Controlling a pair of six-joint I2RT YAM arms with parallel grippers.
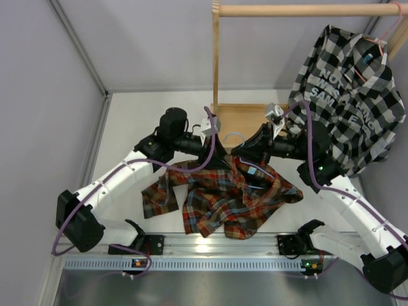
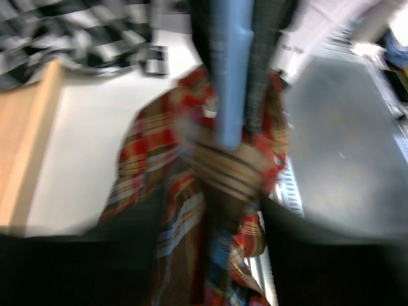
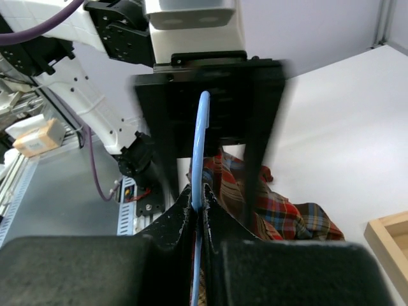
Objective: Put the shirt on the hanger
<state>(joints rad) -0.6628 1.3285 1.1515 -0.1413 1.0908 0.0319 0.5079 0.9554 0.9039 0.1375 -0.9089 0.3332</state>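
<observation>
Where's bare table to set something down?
Free: back-left table, between the wall, left arm and rack base; a smaller strip between shirt and right arm. Crowded: centre, where both arms meet over shirt and hanger.

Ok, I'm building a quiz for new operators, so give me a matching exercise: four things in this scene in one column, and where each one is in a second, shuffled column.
Things:
1. plaid shirt
2. blue hanger
3. black-and-white shirt
4. wooden rack

Places:
A. hanging up at the far right
B. standing at the back of the table
C. lying bunched in the middle of the table
D. pinched between the fingers of the right gripper

Pairs: 1-C, 2-D, 3-A, 4-B
</observation>
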